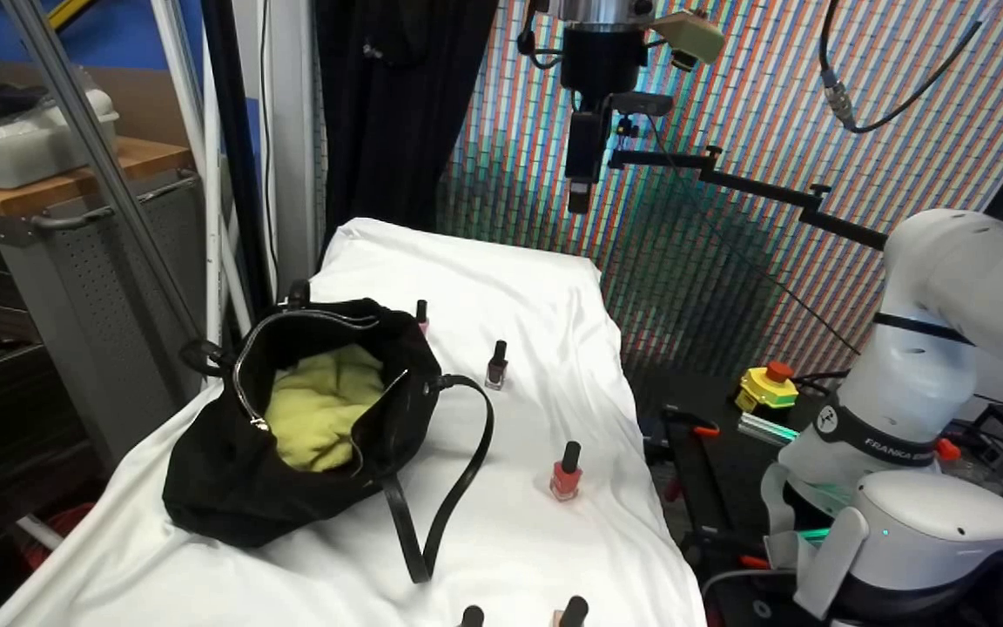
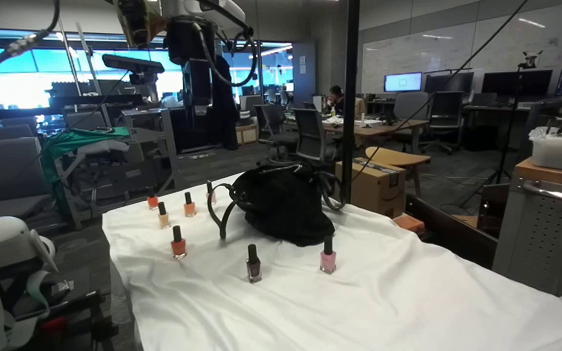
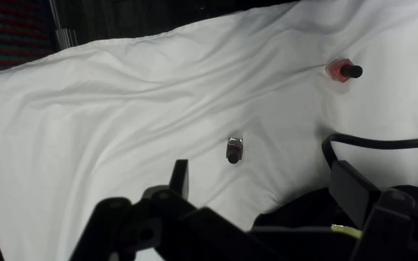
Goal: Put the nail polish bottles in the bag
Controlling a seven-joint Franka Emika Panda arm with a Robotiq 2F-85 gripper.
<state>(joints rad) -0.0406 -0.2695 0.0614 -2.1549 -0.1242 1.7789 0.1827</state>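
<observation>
Draped in white, the surface (image 2: 398,302) bears upright nail polish bottles (image 2: 178,247). In the wrist view, the empty gripper (image 3: 265,183) gapes wide, the dark bottle (image 3: 234,149) at eleven o'clock, the bag (image 3: 308,208) at four. Best centre above that bottle, descend straight, pinch squarely.
</observation>
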